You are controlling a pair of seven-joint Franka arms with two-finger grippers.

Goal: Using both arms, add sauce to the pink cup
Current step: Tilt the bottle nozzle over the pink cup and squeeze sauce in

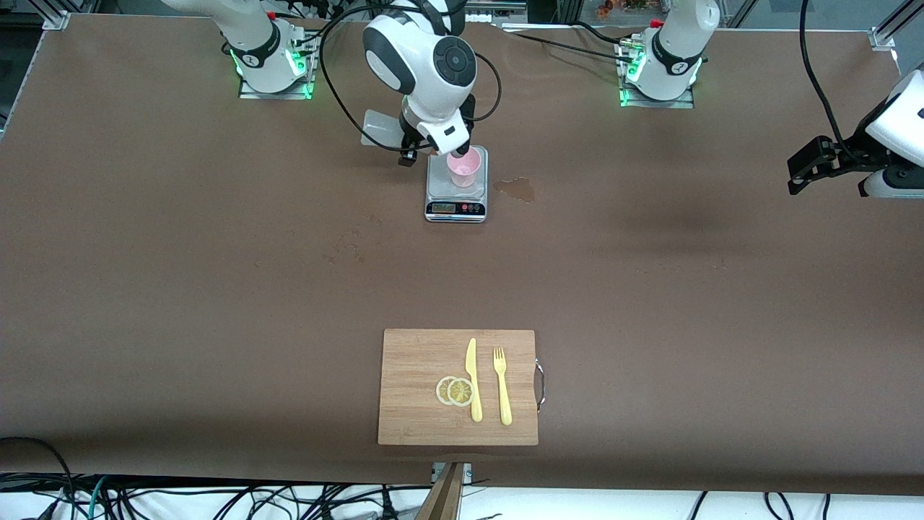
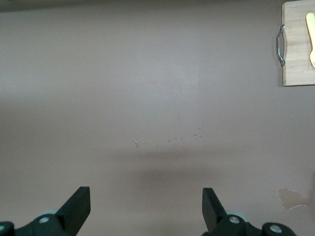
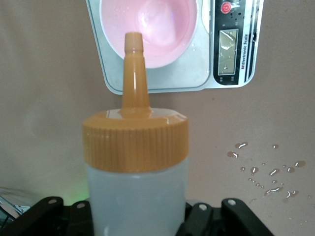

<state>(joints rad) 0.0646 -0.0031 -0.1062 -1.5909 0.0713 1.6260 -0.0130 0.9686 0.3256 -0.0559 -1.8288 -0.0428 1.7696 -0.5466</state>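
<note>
- The sauce bottle was held tilted over the pink cup, clamped in the right gripper, its orange nozzle aimed at the cup's rim.
- The pink cup was seen standing on a small kitchen scale, toward the robots' bases and well apart from the cutting board.
- The left gripper was kept waiting over bare table at its own end, fingers spread, nothing between them.
- The pouring step was judged to be in hand; no sauce could be made out in the cup.
- The next move was judged to call for more tilt, with the nozzle kept inside the rim, and a squeeze.
</note>
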